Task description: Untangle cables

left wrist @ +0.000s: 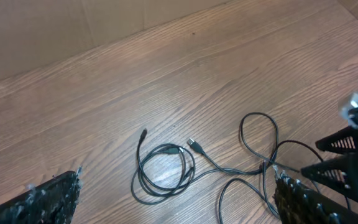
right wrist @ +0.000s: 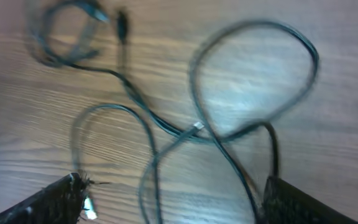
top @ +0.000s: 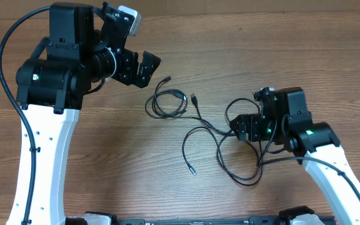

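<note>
Untangling cables (top: 212, 128) | small coil (top: 167, 102) mid-table, long loops (right wrist: 199, 129) just beside it, under right claw (top: 241, 127), fingers apart | left claw (top: 141, 67) apart, hovers high above table | tip: pinch one strand by the crossing, pull slowly sideways, away from the coil

Left gripper (top: 144, 67) and right gripper (top: 241, 127) both have their 2 fingers spread wide.

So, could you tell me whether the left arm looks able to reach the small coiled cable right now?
Probably yes: the left gripper hangs open high above the small coiled cable, nothing lies over it, and the right gripper is away over the larger loops.
</note>
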Robot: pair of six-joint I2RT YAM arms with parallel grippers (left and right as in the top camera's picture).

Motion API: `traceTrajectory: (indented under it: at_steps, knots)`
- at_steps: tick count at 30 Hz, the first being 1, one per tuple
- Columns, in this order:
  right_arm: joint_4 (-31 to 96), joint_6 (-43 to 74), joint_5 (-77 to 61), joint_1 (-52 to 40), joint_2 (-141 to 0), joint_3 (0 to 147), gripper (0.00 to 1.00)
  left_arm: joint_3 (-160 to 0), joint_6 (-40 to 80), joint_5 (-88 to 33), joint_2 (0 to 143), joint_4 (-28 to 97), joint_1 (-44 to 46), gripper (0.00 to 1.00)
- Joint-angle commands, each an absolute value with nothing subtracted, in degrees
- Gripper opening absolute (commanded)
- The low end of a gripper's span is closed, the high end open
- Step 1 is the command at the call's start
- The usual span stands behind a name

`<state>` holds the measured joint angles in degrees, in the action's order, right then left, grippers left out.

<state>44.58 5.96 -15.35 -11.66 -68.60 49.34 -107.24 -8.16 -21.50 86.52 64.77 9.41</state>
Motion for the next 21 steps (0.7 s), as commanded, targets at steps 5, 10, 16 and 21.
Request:
traceTrajectory:
  at_steps: [5, 10, 16, 21]
  knots:
    - [49.3, 9.1, -6.7, -11.5, -72.9, 49.5, 0.82, -107.7, -9.7, -22.6, 88.9, 66.2, 9.5, 1.0]
    - [51.7, 9.2, -6.5, -11.5, -75.3, 49.5, 0.66, -107.7, -9.7, -24.3, 90.1, 66.2, 9.8, 1.0]
    - [51.2, 9.2, -6.9, -11.5, -77.4, 49.5, 0.04, -107.7, -9.9, -25.1, 90.8, 66.1, 9.8, 1.0]
    - [51.3, 9.2, -8.5, -11.5, -77.3, 53.0, 0.04, -107.7, -9.8, -25.1, 90.8, 66.1, 9.8, 1.0]
